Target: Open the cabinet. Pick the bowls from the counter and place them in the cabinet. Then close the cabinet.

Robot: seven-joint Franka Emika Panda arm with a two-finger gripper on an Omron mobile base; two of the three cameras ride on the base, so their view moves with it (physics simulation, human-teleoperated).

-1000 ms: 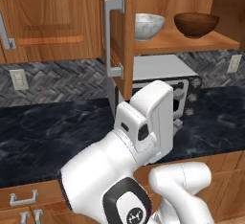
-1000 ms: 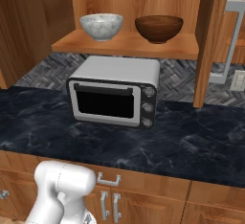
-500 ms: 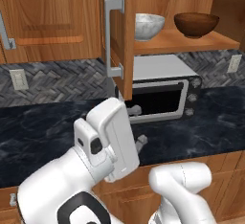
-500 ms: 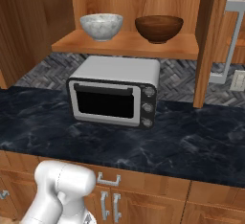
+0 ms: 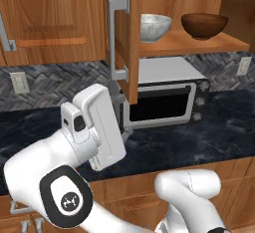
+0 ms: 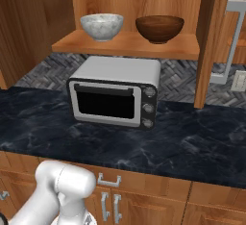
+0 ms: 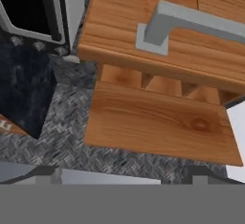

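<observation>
Both bowls (image 6: 101, 26) (image 6: 159, 28) side by side on cabinet (image 6: 127, 44) shelf, doors open. Gripper (image 7: 122, 173) jaws spread wide, empty, near left door's handle (image 7: 191, 22).

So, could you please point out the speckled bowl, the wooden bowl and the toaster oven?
speckled bowl (image 6: 101, 26), right base view, front wall.
wooden bowl (image 6: 159, 29), right base view, front wall.
toaster oven (image 6: 106, 103), right base view, glass door.

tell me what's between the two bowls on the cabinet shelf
Nothing. In the right base view, only bare wooden shelf separates the whitish-grey speckled bowl from the dark brown bowl; they stand apart, not touching.
</observation>
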